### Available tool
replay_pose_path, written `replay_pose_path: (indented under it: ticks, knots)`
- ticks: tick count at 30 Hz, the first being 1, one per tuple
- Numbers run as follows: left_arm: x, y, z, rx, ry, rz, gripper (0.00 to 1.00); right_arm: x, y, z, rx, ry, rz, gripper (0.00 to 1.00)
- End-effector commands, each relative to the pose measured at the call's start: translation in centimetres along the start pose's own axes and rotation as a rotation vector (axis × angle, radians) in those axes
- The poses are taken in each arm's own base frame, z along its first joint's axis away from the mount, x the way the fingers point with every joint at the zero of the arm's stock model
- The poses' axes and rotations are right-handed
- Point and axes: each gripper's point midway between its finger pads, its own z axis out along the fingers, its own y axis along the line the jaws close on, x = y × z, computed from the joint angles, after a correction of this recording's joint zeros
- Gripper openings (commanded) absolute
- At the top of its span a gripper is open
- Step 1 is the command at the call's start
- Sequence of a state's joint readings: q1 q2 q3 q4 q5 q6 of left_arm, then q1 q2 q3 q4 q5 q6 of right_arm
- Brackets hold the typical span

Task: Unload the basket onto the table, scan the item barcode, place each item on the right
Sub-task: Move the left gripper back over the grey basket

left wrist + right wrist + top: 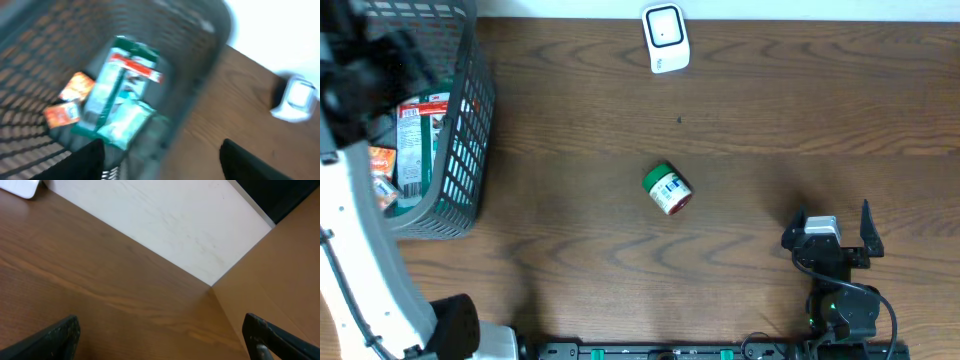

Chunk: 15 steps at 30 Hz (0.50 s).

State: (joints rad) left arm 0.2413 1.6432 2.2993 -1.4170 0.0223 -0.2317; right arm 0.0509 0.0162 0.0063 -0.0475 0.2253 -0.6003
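Hovering over the basket (470,130), fingers spread and empty, the left gripper (161,150) should centre on one packet (117,85) before closing; the right gripper (830,222) rests wide open

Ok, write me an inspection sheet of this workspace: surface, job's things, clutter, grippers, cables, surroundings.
Surface: brown wood-grain table, no spills seen.
Job's things: green-capped container on its side mid-table, untouched; white scanner at the far edge; mesh basket on the left, holding packets.
Clutter: nothing seen.
Grippers: left gripper above the basket, open, empty; right gripper low over the table's right side, open, empty.
Cables: black cable looping by the right arm's base, clear of the container.
Surroundings: pale wall beyond the far edge.
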Motion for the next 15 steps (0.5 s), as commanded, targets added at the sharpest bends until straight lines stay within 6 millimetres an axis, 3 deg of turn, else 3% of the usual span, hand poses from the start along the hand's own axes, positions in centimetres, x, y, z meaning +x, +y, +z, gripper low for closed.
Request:
replay_pose_path:
  ticks: [1, 8, 15]
  knots:
    - [-0.9, 5.3, 2.4, -0.132, 0.032, -0.085, 0.77, 0.0, 0.0, 0.0, 0.001, 0.003, -0.011, 0.99]
    - [-0.2, 10.0, 7.8, -0.227, 0.166, -0.170, 0.83, 0.0, 0.0, 0.0, 0.001, 0.003, -0.011, 0.99]
    - [1.0, 10.8, 12.6, -0.254, 0.269, -0.226, 0.87, 0.0, 0.0, 0.0, 0.001, 0.003, -0.011, 0.99]
